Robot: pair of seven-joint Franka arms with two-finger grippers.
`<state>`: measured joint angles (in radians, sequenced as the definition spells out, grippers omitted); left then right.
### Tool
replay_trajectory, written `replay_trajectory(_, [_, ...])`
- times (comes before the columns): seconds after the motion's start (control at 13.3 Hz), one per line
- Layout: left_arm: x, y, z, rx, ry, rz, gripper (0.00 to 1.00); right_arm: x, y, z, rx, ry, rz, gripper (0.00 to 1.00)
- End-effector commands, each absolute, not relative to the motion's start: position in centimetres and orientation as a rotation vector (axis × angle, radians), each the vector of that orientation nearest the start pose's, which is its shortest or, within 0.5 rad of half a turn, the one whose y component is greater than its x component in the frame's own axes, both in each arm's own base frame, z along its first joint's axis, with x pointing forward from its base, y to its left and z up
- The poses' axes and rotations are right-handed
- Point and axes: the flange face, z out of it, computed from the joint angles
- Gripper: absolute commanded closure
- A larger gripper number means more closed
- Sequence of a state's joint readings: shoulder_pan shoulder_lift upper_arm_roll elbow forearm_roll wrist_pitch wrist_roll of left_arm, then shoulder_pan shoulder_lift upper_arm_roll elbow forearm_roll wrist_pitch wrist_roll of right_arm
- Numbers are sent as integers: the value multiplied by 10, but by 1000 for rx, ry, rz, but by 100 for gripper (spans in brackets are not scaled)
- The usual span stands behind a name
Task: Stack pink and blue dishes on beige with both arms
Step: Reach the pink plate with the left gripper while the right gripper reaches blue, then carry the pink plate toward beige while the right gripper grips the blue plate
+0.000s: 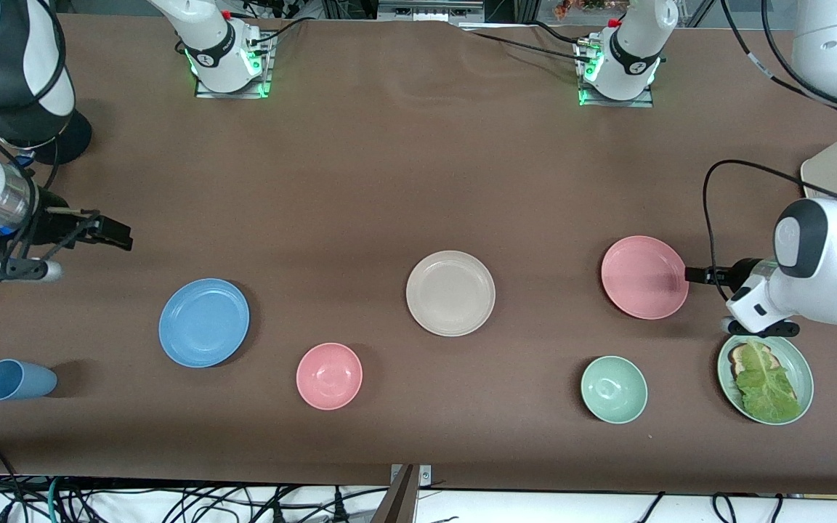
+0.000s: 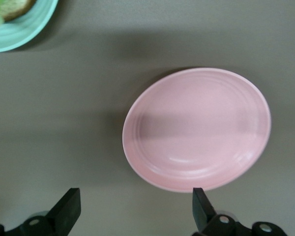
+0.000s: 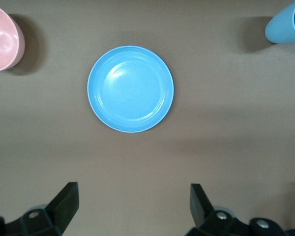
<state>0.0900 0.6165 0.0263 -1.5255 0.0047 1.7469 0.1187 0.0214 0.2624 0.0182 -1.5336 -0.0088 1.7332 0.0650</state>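
The beige plate point(image 1: 450, 293) lies bare at the table's middle. Toward the left arm's end lies the pink plate point(image 1: 644, 277) point(image 2: 196, 129). My left gripper point(image 1: 691, 274) point(image 2: 135, 209) is open just beside that plate's rim, on its left-arm side, holding nothing. Toward the right arm's end lies the blue plate point(image 1: 204, 322) point(image 3: 131, 89). My right gripper point(image 1: 117, 234) point(image 3: 132, 204) hangs open and empty over bare table, short of the blue plate and toward the right arm's end of it.
A pink bowl point(image 1: 329, 375) point(image 3: 2, 39) and a green bowl point(image 1: 613, 389) sit near the front edge. A blue cup point(image 1: 17, 380) point(image 3: 287, 22) lies on its side. A green plate with bread and lettuce point(image 1: 765, 378) point(image 2: 19, 24) sits under the left arm.
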Motion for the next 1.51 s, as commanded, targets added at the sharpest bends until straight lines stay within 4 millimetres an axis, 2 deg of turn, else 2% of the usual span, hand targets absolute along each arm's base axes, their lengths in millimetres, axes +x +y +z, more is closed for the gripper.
replay_trajectory(0.0, [644, 79, 238, -3095, 38, 551, 0, 642, 20, 502, -3163, 32, 88, 0])
replay_trajectory(0.08, [640, 83, 228, -3100, 30, 520, 0, 647, 19, 482, -3160, 32, 139, 0])
replay_trajectory(0.15, [635, 87, 221, -3104, 18, 513, 0, 655, 17, 441, -3152, 33, 252, 0])
replay_trajectory(0.23, [631, 94, 213, -3107, 0, 510, 0, 659, -2, 434, -3151, 60, 237, 0])
replay_trajectory(0.3, [627, 95, 204, -3111, -4, 503, 0, 663, -15, 418, -3146, 31, 251, 0])
replay_trajectory(0.38, [624, 96, 197, -3116, -2, 494, 0, 669, -20, 398, -3142, -30, 257, 0])
replay_trajectory(0.53, [620, 100, 182, -3125, 31, 520, 0, 684, -33, 366, -3149, -37, 178, 0])
replay_trajectory(0.6, [618, 100, 175, -3126, 48, 539, 9, 690, -33, 341, -3150, -40, 173, 1])
replay_trajectory(0.68, [616, 99, 170, -3129, 85, 558, 48, 695, -33, 318, -3153, -38, 164, 4])
replay_trajectory(0.75, [615, 101, 170, -3133, 156, 568, 96, 701, -33, 289, -3151, -23, 137, 5])
replay_trajectory(0.83, [614, 106, 169, -3138, 183, 573, 100, 708, -30, 263, -3147, -21, 83, 5])
replay_trajectory(0.9, [614, 101, 169, -3135, 188, 583, 100, 709, -31, 248, -3148, -22, 59, 5])
replay_trajectory(1.21, [619, 89, 174, -3128, 311, 573, 100, 695, -31, 222, -3141, -36, 130, 4])
replay_trajectory(1.43, [622, 77, 180, -3130, 335, 577, 100, 683, -32, 206, -3136, -31, 171, 5])
